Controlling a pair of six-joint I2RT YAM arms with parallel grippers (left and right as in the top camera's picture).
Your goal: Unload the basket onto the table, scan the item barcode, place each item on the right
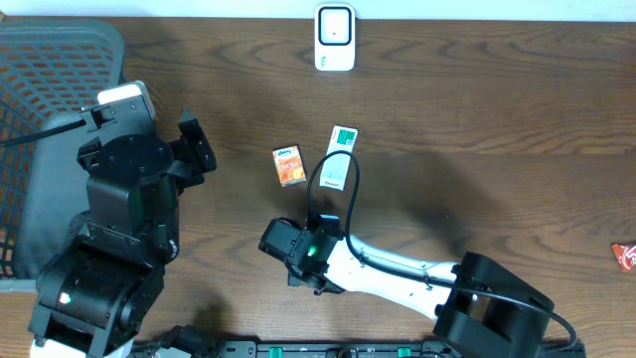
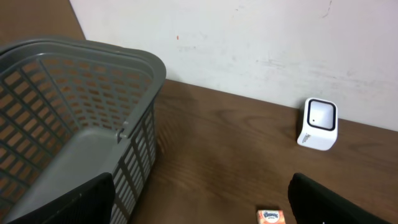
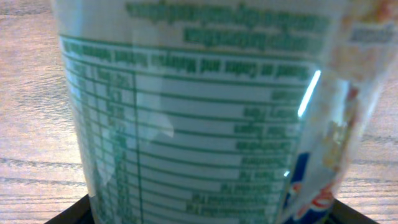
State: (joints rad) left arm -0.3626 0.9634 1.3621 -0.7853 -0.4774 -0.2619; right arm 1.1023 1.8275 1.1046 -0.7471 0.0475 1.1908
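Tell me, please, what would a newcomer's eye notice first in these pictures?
The right wrist view is almost filled by a pack with green-lined print, very near the camera, between the fingers of the right pincer. From above, the big grey basket at the left edge of the table and the white scanner at its far edge, in the middle, stand out against the dark wood.

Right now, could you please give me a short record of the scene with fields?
scanner: white, far table edge, centre
basket: grey, left side
orange box: flat, mid-table
green-white packet: right of the box, apart
red packet: right table edge
left tool: open, empty
right tool: either side of a green-printed pack; grip unclear
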